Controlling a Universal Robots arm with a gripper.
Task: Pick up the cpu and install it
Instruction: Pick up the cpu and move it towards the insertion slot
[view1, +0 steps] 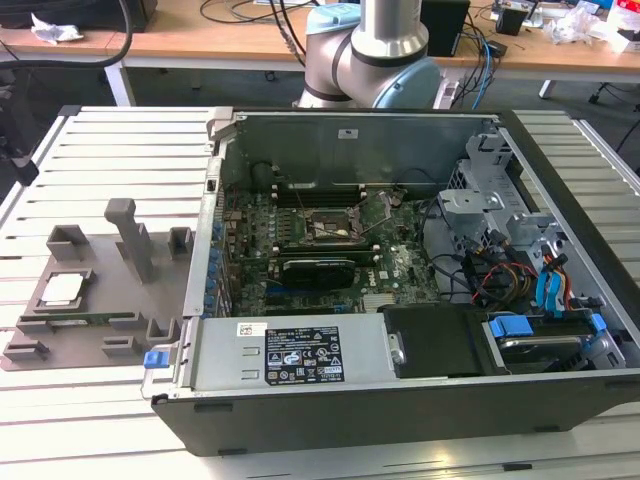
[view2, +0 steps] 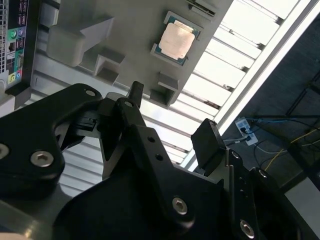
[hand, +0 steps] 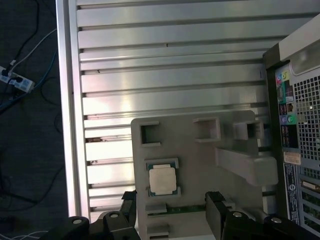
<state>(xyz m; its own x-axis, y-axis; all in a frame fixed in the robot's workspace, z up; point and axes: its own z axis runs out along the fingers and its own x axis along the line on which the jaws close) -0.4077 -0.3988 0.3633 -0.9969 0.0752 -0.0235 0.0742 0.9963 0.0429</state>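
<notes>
The hand (hand: 171, 197) hangs over the grey fixture plate (view1: 100, 300), fingers (hand: 216, 212) spread apart, gripping nothing. The cpu (view1: 62, 290) lies flat in a square pocket of that plate, outside the computer case (view1: 400, 400), off its side wall at the exterior view's left. A tall grey post (view1: 128, 235) and low blocks stand on the plate between the chip and the case. Inside the case, the socket (view1: 335, 222) sits in the middle of the board, a long black card (view1: 318, 268) just beside it, and coloured cables (view1: 480, 275) crowd the end away from the plate. Everything rests on the slatted bench (view1: 120, 160).
</notes>
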